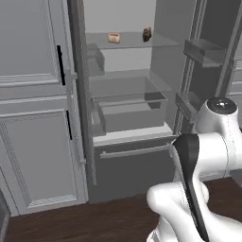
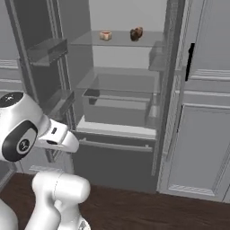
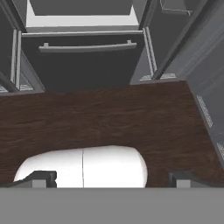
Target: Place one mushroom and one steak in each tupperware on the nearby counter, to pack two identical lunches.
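On the top glass shelf of the open fridge lie two small items. One is a pale tan and pink piece, seemingly the steak [image 1: 113, 37] [image 2: 105, 35]. To its right is a dark brown lump, seemingly the mushroom [image 1: 147, 33] [image 2: 136, 33]. My gripper [image 3: 113, 179] is open, its two dark fingertips [image 3: 41, 178] set wide apart with nothing between them. It points down at the dark wood floor in front of the fridge, far below that shelf. The tupperware and the counter are out of view.
The fridge doors stand open on both sides, with door bins [image 1: 204, 51] [image 2: 47, 49]. A clear crisper drawer [image 1: 130, 111] sits under the glass shelves, above a closed bottom drawer with a bar handle [image 3: 86, 47]. Tall grey panelled cabinets [image 1: 38, 118] [image 2: 202, 117] flank the fridge.
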